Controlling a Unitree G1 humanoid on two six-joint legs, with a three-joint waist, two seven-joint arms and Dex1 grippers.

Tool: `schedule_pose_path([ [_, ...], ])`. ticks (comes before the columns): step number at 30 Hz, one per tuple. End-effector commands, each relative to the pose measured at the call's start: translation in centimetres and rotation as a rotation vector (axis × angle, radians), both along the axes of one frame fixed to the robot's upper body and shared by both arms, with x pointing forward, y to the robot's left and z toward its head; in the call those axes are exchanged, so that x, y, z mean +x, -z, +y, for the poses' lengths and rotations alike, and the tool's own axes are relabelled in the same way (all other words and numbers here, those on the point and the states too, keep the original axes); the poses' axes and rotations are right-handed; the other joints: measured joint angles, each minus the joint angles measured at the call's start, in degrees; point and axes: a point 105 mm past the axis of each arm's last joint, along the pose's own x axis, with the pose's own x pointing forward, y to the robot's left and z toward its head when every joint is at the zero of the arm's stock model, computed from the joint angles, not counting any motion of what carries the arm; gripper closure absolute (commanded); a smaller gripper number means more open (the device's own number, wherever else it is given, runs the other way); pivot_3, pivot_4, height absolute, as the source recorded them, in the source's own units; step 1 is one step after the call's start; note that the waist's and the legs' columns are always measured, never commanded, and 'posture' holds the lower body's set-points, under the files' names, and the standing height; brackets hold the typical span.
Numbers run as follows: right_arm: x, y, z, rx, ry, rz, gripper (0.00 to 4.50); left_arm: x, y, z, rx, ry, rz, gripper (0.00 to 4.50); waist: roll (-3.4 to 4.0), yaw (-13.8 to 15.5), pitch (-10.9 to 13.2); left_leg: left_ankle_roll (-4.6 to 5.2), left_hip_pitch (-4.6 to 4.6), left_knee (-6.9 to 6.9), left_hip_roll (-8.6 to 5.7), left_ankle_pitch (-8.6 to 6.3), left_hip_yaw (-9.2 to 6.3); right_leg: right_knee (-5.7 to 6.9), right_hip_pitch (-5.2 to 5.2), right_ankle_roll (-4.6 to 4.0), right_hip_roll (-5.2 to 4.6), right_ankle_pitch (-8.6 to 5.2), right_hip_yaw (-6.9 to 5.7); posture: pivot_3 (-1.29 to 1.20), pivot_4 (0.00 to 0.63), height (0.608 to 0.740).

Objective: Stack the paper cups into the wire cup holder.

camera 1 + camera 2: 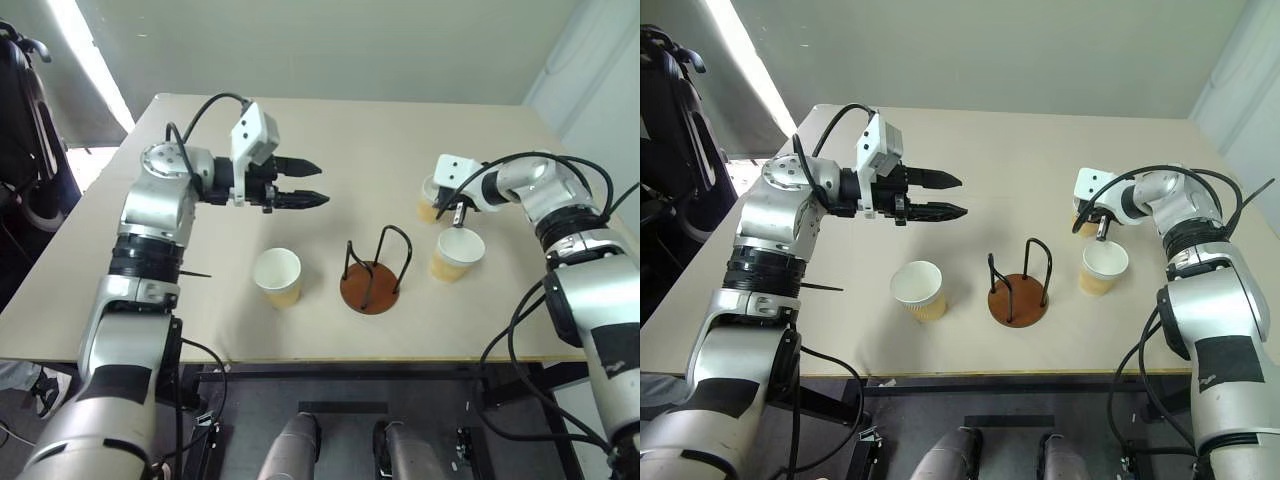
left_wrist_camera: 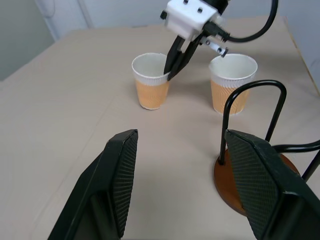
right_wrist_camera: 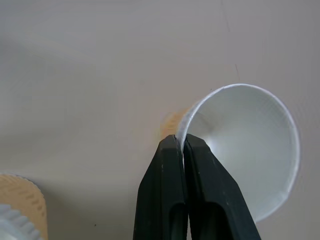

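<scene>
The left arm is raised over the table, its gripper [image 1: 312, 182] pointing level toward the right with the fingers apart and nothing between them. The right arm reaches forward and inward, its gripper [image 3: 181, 145] angled down, pinched on a cup [image 3: 250, 145] rim.

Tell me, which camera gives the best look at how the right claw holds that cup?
The right wrist view: the right gripper pinches the rim of the paper cup, one finger inside and one outside. The left wrist view shows this grip from across the table. The eye views show it small, partly hidden by the arm.
</scene>
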Motion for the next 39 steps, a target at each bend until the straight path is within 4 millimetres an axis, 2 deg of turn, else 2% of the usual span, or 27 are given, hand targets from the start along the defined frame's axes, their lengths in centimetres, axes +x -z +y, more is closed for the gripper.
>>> schedule_pose_path([
  [1,-0.4,-5.5,0.9,0.109,-0.059,-0.096,4.46,-0.1,-2.0,0.6,-0.026,0.003,-0.065,1.51,0.01,0.02,0.01,0.00,-0.01,-0.02,0.00,0.00,0.00,-0.01,0.00,-0.10,0.00,-0.06,-0.01,0.00,0.150,0.740],
  [7,-3.3,-9.4,2.6,0.215,-0.195,-0.085,4.46,-0.2,-2.0,0.7,-0.005,0.028,-0.066,1.51,0.01,0.07,0.01,0.00,-0.03,-0.20,0.00,0.00,0.01,-0.08,-0.03,-0.35,0.01,-0.21,-0.04,0.00,0.150,0.740],
  [13,-9.9,-11.3,5.5,0.271,-0.326,-0.006,4.46,-0.8,-2.2,0.1,-0.025,0.086,-0.034,1.51,0.01,0.01,0.01,-0.10,-0.05,-0.32,0.00,0.06,0.01,-0.10,-0.03,-0.34,0.01,-0.21,-0.13,0.00,0.150,0.740],
  [15,-12.0,-11.6,6.3,0.277,-0.357,0.022,4.46,-1.1,-2.3,0.0,-0.031,0.104,-0.021,1.51,0.01,-0.19,0.01,-0.44,-0.05,-0.36,0.01,0.27,0.04,-0.12,-0.04,-0.33,0.02,-0.22,-0.13,0.00,0.150,0.740],
  [20,-15.4,-12.7,8.2,0.311,-0.394,0.060,4.46,-1.7,-2.6,0.1,-0.024,0.138,0.006,1.51,0.01,-0.59,0.01,-0.17,0.02,-0.41,0.04,0.28,0.00,-0.08,-0.04,-0.54,0.06,-0.36,-0.11,0.00,0.150,0.740],
  [25,-16.5,-13.8,9.4,0.338,-0.412,0.060,4.46,-1.8,-2.5,0.0,-0.004,0.153,0.017,1.51,0.01,-0.76,0.01,-0.17,0.10,-0.43,0.02,0.66,-0.04,0.00,-0.04,-0.51,0.11,-0.32,-0.05,0.00,0.150,0.740],
  [28,-16.6,-13.6,9.9,0.340,-0.419,0.069,4.46,-1.8,-2.4,-0.1,0.007,0.163,0.019,1.51,0.00,-0.75,0.00,-0.22,0.13,-0.46,0.02,0.84,-0.10,0.06,-0.03,-0.65,0.14,-0.22,-0.04,0.00,0.150,0.740],
  [34,-15.6,-10.5,9.6,0.298,-0.398,0.108,4.46,-1.9,-2.1,-0.1,0.018,0.168,0.020,1.51,-0.02,-0.74,-0.01,-0.18,0.13,-0.46,0.00,0.98,-0.12,0.08,-0.03,-0.68,0.14,-0.14,-0.03,0.00,0.150,0.740],
  [39,-14.9,-9.4,9.0,0.271,-0.383,0.120,4.46,-2.0,-2.0,0.1,0.022,0.162,0.021,1.51,-0.02,-0.74,-0.01,-0.16,0.01,-0.48,0.02,0.97,-0.08,0.03,-0.14,-0.57,0.14,-0.11,-0.05,0.00,0.150,0.740],
])
